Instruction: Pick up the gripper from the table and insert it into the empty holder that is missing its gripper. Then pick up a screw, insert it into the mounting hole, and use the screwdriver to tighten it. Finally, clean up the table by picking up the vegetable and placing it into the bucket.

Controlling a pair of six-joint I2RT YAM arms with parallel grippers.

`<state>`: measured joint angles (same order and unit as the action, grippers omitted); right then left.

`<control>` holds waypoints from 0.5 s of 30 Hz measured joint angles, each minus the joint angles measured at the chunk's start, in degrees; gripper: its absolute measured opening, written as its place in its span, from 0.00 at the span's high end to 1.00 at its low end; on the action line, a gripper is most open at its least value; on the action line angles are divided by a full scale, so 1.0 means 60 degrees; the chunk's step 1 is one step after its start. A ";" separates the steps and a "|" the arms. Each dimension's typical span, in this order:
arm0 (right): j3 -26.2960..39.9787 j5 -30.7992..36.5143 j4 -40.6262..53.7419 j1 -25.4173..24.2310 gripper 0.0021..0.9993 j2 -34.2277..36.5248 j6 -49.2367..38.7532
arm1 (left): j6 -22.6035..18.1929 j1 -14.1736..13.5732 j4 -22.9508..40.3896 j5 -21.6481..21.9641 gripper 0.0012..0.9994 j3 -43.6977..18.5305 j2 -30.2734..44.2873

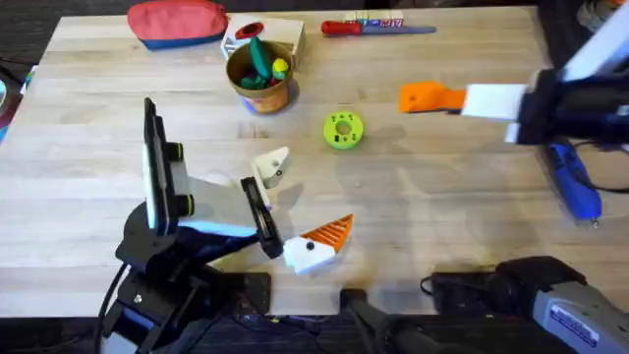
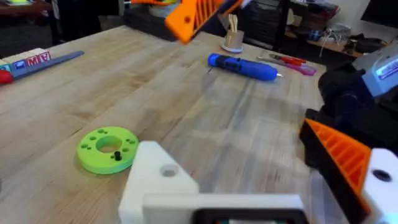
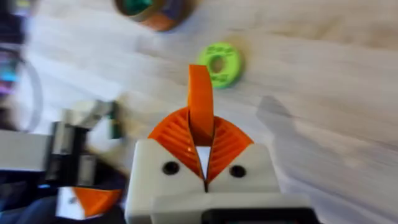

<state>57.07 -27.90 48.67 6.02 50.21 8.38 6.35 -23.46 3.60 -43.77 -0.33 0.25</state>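
Right gripper: clamped on the orange gripper.
Left gripper: jaws apart — bare holder waiting.
Advice: line up the piece squarely with the holder — slide gently.

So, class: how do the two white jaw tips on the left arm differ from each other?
The empty holder is bare white; the fitted holder carries an orange ribbed pad. The empty holder lies nearer the green disc; the fitted holder lies nearer the table's front edge. Both are white angular blocks with a small round hole.
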 joint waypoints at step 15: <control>-0.2910 -0.5197 -0.3644 0.1063 1.00 0.2381 0.3537 | 0.0018 0.0000 0.0000 0.0000 0.01 0.0002 0.0000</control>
<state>39.62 -59.08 26.80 12.40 64.50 29.60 6.46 -23.46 3.60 -43.77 -0.32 0.25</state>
